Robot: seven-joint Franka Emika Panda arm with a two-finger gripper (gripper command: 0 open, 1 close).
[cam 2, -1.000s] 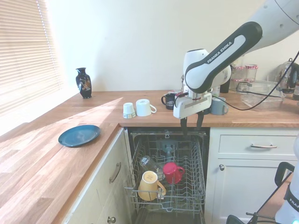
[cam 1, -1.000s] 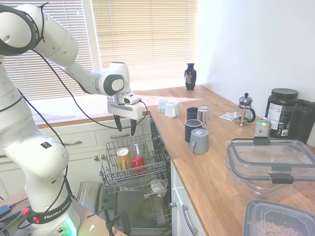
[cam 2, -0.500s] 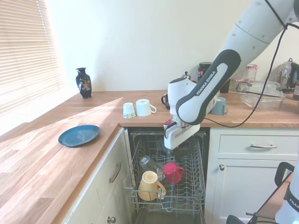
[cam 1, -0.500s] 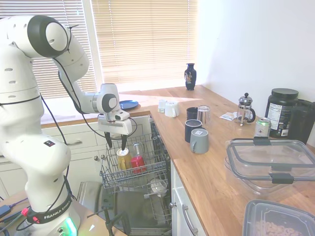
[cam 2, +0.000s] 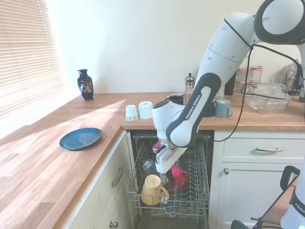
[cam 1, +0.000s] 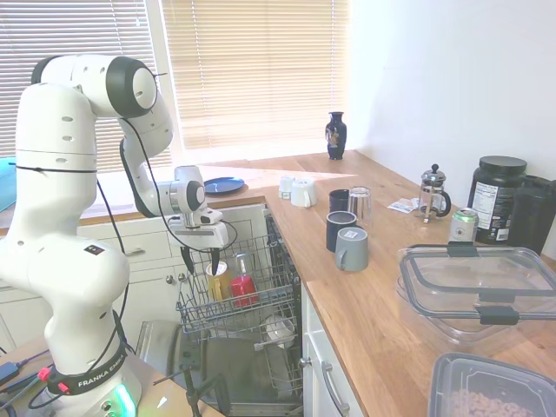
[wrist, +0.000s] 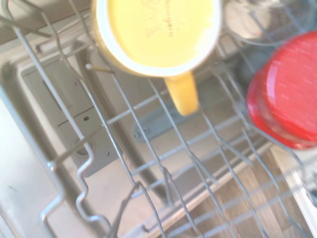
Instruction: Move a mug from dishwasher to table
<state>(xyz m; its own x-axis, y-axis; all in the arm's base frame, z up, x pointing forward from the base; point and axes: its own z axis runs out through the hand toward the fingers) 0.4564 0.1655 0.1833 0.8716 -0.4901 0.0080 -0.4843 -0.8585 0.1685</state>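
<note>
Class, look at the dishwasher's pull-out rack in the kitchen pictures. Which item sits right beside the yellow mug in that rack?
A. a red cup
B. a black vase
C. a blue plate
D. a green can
A: the red cup lies next to the yellow mug in the wire rack, while the blue plate, vase and can are up on the countertop.

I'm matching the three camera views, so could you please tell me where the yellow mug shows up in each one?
First exterior view: the mug sits in the dishwasher rack, lower left of centre, under the pincer.
Second exterior view: lower centre, at the rack's front left corner.
Wrist view: top centre, cut off by the edge, handle pointing down the picture.
Shared landmark: the red cup right beside it.
</note>
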